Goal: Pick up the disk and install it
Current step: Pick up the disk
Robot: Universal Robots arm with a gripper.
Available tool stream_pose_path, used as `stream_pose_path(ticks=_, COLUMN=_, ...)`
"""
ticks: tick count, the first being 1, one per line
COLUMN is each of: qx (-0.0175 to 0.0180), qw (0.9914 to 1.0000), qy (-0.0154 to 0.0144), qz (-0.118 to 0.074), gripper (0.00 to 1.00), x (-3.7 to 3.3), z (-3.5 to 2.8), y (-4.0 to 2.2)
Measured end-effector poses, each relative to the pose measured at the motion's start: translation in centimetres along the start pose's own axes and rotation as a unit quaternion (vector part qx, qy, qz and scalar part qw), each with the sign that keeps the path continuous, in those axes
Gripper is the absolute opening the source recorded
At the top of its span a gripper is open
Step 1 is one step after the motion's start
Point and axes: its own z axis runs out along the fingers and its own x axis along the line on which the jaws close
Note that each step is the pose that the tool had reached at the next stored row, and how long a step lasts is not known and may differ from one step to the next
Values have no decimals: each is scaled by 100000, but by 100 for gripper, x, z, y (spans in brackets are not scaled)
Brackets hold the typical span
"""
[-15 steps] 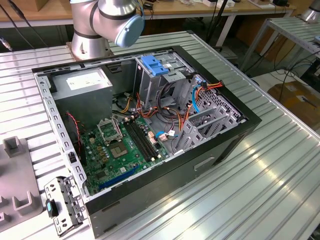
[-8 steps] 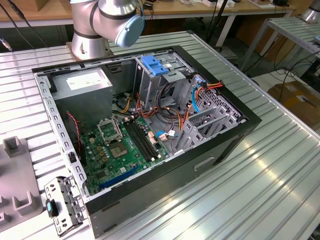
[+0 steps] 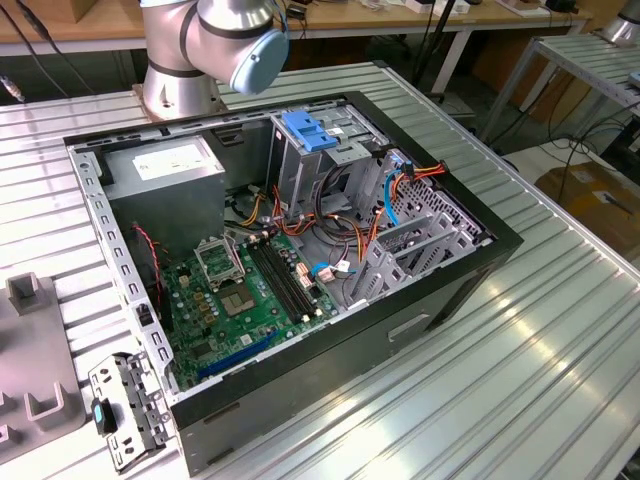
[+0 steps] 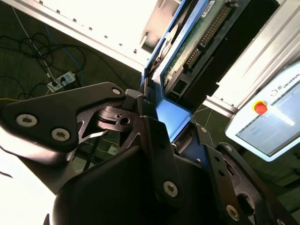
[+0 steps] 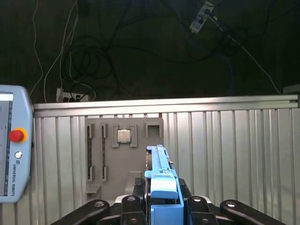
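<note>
The disk point(image 5: 161, 180) stands edge-on in the first wrist view, its blue side rail facing the camera. My gripper point(image 5: 161, 206) is shut on it, with a black finger on each side. In the second wrist view the disk point(image 4: 197, 42) shows its green circuit-board underside and a blue rail, and the gripper point(image 4: 173, 129) clamps its near end. The disk is held in the air above a ribbed metal table point(image 5: 225, 154). In the exterior view the open computer case point(image 3: 300, 250) lies on its side, and its metal drive cage with a blue plastic top point(image 3: 312, 130) stands near the arm's base point(image 3: 200, 50).
Below the held disk is a grey fixture plate point(image 5: 124, 159) carrying a small square chip point(image 5: 123, 136). A teach pendant point(image 5: 11, 154) with a red button lies on the table beside it. Inside the case are the grey power-supply box point(image 3: 165, 165), green motherboard point(image 3: 250, 290) and loose cables point(image 3: 400, 190).
</note>
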Motion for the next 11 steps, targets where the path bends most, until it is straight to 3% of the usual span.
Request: stream_pose_path(ticks=11, qx=0, qw=100000, qy=1, qz=-1, gripper=37, x=-7, z=-1, y=-164)
